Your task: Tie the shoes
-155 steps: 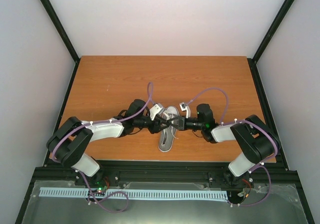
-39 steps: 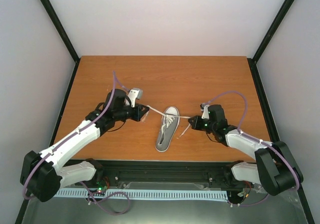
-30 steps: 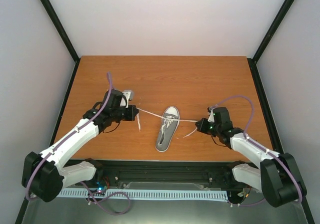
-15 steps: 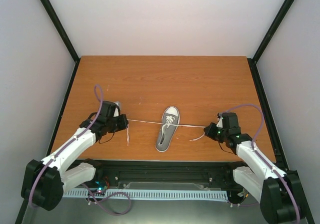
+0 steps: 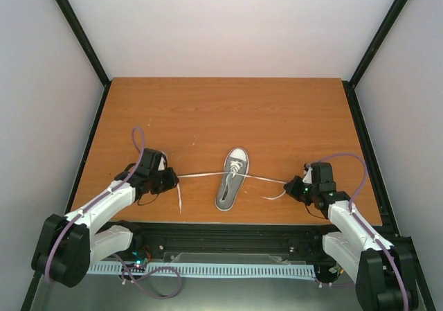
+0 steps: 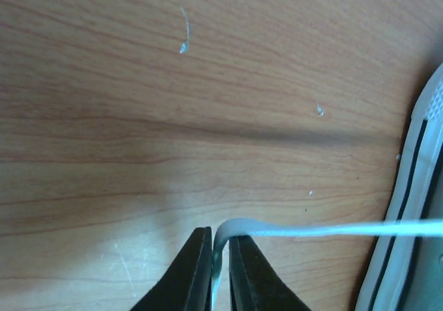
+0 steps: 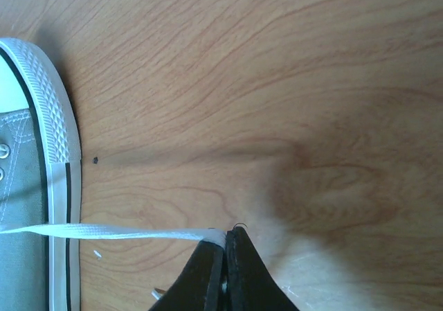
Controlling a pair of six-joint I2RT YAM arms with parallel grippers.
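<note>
The grey shoe point(image 5: 234, 179), with a white sole and toe cap, lies in the middle of the table, toe toward the back. Its white laces run out sideways from the eyelets in two nearly straight lines. My left gripper point(image 5: 173, 177) is shut on the left lace point(image 6: 332, 229), which bends down between the jaws of my left gripper point(image 6: 220, 236). My right gripper point(image 5: 289, 183) is shut on the right lace point(image 7: 104, 232), pinched at the tips of my right gripper point(image 7: 225, 236). The shoe's sole point(image 7: 59, 138) shows at that view's left, and the sole point(image 6: 415, 186) at the left wrist view's right edge.
The wooden table point(image 5: 228, 110) is bare behind the shoe. Loose lace tails hang from each gripper, a left tail point(image 5: 179, 197) and a right tail point(image 5: 275, 195). A black frame rail point(image 5: 228, 229) runs along the near edge, close behind both grippers.
Both grippers have drawn away from the shoe, left going left and right going right, and toward the near edge. The laces have been pulled out nearly straight. The shoe stayed put.
</note>
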